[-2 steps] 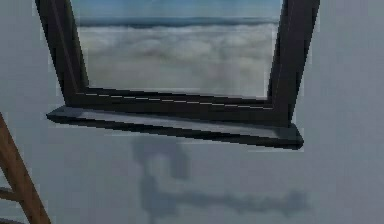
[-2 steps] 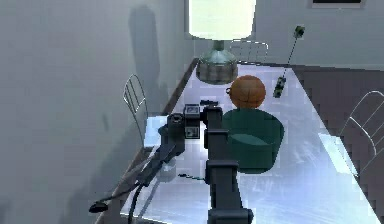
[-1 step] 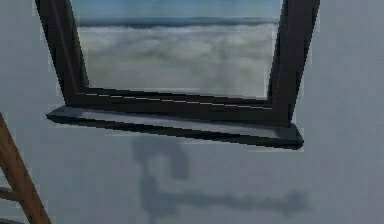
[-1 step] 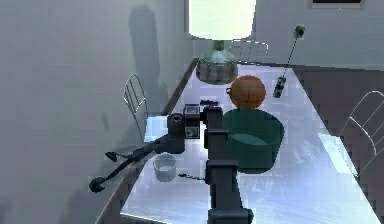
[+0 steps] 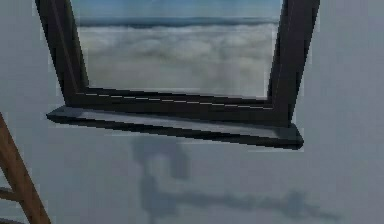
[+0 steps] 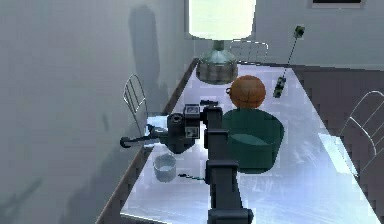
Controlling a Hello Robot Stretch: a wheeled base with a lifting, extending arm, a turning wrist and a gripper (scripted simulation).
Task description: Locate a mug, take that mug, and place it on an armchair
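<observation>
A small pale mug (image 6: pixel 163 167) stands on the glossy table (image 6: pixel 300 175) near its left edge. The dark arm (image 6: pixel 225 185) rises from the arm side view's bottom edge. At its far end the gripper (image 6: pixel 135 139) reaches left past the table's edge, just above the mug in the picture. A pale bluish thing (image 6: pixel 156 127) lies at or behind the gripper's body, so I cannot tell whether the gripper holds anything.
On the table stand a green pot (image 6: pixel 252 138), an orange-brown ball (image 6: pixel 246 92) and a white-shaded lamp (image 6: pixel 221 40). Wire chairs (image 6: pixel 135 97) stand around it. The forward view faces a grey wall with a dark-framed window (image 5: pixel 180 100) and a wooden frame (image 5: pixel 20 180) at bottom left.
</observation>
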